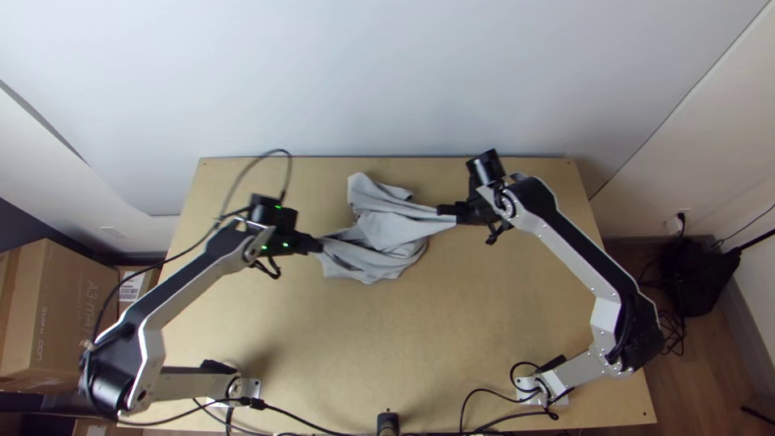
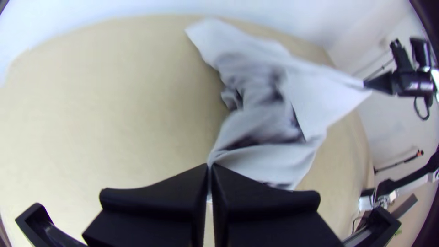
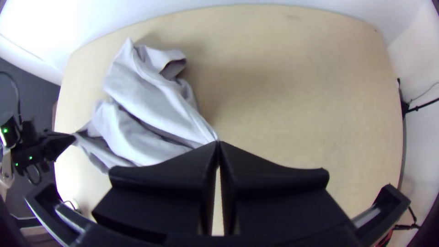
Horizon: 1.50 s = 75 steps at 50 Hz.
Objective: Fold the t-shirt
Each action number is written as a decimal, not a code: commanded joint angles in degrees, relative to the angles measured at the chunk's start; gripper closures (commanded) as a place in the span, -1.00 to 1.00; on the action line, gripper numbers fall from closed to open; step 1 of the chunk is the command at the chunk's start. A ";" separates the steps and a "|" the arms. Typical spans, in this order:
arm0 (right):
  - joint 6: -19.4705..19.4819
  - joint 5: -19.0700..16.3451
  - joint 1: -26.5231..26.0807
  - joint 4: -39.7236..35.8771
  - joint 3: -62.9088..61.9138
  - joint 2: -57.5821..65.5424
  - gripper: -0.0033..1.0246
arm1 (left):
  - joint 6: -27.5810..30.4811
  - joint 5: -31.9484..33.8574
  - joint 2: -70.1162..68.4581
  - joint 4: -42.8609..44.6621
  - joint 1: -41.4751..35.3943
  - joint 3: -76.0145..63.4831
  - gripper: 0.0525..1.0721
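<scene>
Slip risk on your bunched t-shirt (image 1: pixel 387 234).
Your left fingers (image 2: pixel 183 192) and right fingers (image 3: pixel 260 178) each clamp a bit of it; it hangs between them, toward the bench's (image 1: pixel 363 347) far edge. Pull too hard, a shallow bite could let go.

In the left wrist view, the grey t-shirt (image 2: pixel 265 121) hangs bunched over the light wooden tabletop (image 2: pixel 114 110), with loose folds through its middle. The left gripper (image 1: pixel 320 243) has its jaws closed, their tips pinching one edge. Farther off, the right gripper (image 1: pixel 440 211) holds another part, from which a smoother stretch of cloth spreads toward the folds. A pale wall (image 2: pixel 292 16) stands beyond the tabletop.
</scene>
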 commanded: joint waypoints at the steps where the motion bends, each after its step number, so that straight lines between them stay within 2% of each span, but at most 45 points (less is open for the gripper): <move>1: 0.74 -0.01 -3.34 -0.20 1.20 -3.07 0.95 | -0.23 -1.17 -7.12 -2.08 5.71 2.98 0.95; 10: -0.05 -0.27 -7.91 -0.73 7.35 -4.39 0.95 | 0.82 -2.58 -13.80 -5.42 15.38 9.48 0.95; 19: -1.28 -0.80 -11.07 -2.75 18.78 -3.51 0.95 | 2.67 -3.45 -15.47 -8.32 22.58 18.80 0.95; 33: -2.33 -0.71 -15.12 -9.52 43.91 3.08 0.95 | 2.93 -6.00 -14.94 -8.59 27.33 30.14 0.95; 37: -2.68 -0.71 -15.82 -8.82 48.04 3.08 0.95 | 2.76 -6.79 -14.59 -8.41 27.59 34.09 0.95; 44: -4.44 -0.80 -14.68 -5.56 45.41 -3.16 0.95 | 2.49 -7.06 -16.17 -8.15 28.12 39.89 0.95; 51: -8.66 -0.80 -13.80 0.24 41.28 -14.24 0.95 | 0.30 -7.15 -22.68 -5.07 29.26 40.33 0.95; 56: -11.74 -0.80 -12.74 4.28 36.70 -23.64 0.95 | -0.58 -7.15 -27.51 -3.93 33.04 40.68 0.95; 63: -16.04 -0.89 -10.02 7.00 29.06 -36.91 0.95 | -0.94 -7.32 -35.51 -3.67 35.41 40.07 0.95; 69: -16.13 -1.15 -7.82 9.64 22.55 -48.43 0.95 | -0.94 -9.34 -42.28 -3.67 35.41 40.07 0.95; 75: -16.13 -4.32 -8.88 10.34 17.98 -56.16 0.95 | -1.11 -10.13 -47.55 -4.90 35.15 39.80 0.95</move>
